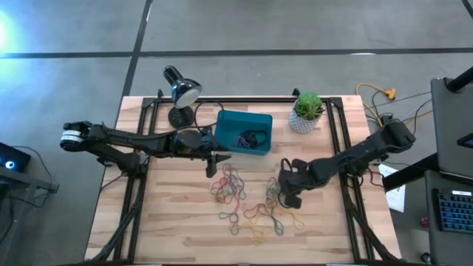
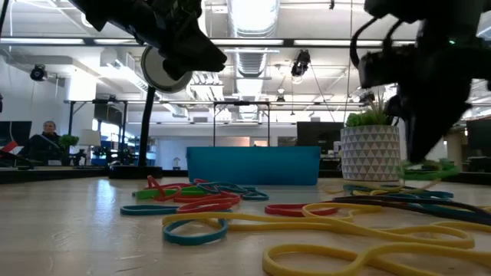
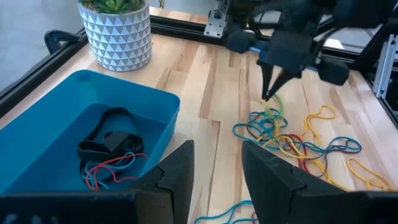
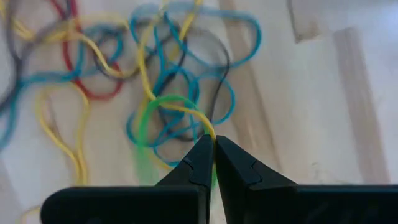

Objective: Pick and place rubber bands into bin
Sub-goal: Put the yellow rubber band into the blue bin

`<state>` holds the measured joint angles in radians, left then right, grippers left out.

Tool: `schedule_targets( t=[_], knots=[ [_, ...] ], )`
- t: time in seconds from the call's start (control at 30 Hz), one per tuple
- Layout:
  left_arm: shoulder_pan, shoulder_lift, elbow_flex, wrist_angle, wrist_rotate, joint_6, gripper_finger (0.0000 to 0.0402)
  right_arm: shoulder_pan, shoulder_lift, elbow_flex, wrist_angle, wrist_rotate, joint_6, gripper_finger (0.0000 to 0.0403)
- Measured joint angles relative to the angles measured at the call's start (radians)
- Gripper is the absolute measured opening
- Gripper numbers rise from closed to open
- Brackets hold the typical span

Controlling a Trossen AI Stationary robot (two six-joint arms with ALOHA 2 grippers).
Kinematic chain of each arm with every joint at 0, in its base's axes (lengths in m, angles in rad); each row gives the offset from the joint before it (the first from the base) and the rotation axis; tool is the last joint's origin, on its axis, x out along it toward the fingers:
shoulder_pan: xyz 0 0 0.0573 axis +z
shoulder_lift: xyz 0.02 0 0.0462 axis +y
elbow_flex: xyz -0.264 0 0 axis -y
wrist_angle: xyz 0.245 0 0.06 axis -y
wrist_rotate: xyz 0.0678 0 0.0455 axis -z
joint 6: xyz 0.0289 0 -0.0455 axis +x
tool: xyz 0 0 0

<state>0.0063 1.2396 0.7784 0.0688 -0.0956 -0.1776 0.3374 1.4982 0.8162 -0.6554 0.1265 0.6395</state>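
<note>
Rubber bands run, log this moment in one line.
right gripper: shut on green rubber band, at pile | left gripper: open, beside teal plastic bin | bin: some bands inside

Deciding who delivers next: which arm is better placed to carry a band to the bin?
Right. Its tool is shut on a green rubber band over the pile, ready to carry. The left tool hangs open and empty beside the bin.

Overhead looks down; low level; wrists close; bin [image 1: 244, 133] shared.
</note>
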Motion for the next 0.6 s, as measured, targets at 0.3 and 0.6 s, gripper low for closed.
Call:
schedule_targets(
  t=[0.3,0.6],
  knots=[
    [0.000,0.000,0.000,-0.001,0.000,0.000,0.0118,-0.001,0.032,-0.045,0.149,0.001,-0.017,0.0017],
    [0.000,0.000,0.000,-0.006,0.000,0.008,0.0118,-0.002,0.024,-0.057,0.150,0.003,-0.038,0.0089]
  ],
)
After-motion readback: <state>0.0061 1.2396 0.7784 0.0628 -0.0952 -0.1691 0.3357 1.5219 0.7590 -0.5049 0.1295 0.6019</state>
